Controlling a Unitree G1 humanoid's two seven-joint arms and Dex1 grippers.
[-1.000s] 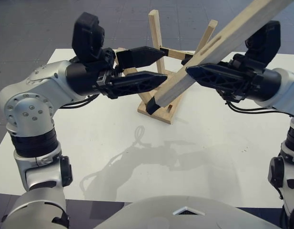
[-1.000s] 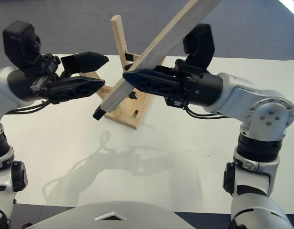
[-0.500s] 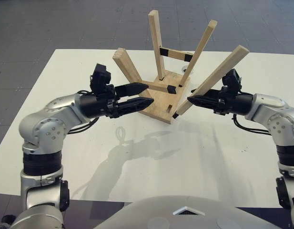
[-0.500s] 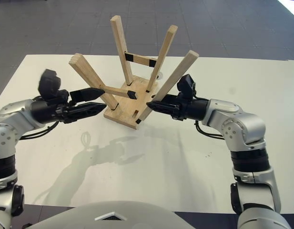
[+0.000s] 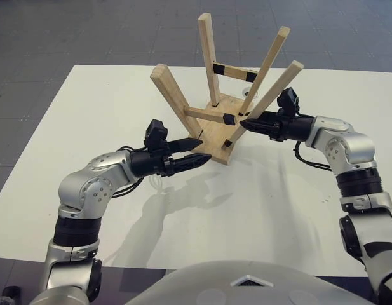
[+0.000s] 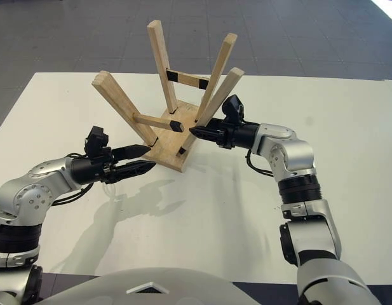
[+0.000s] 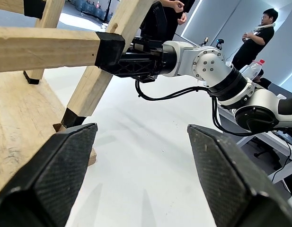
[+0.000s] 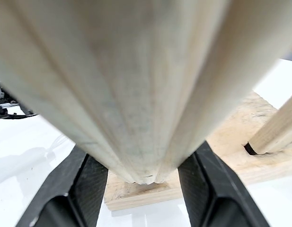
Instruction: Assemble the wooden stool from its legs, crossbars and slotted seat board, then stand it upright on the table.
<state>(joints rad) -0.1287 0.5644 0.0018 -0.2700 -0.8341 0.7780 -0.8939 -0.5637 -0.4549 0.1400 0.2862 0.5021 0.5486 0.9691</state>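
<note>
White bench (image 5: 278,210), grey tiled floor (image 5: 87,32). My left hand (image 5: 204,150) gapes at seat board (image 5: 213,141); right hand (image 5: 244,124) clamps square wooden leg (image 5: 275,86).

My head pair looks forward and down over the table (image 5: 297,210); both eyes share the stool (image 5: 216,135) and both arms. Left wrist cam sits low by the seat board (image 7: 18,123), facing the right arm (image 7: 209,64). Right wrist cam is hard against a leg (image 8: 136,71).
</note>
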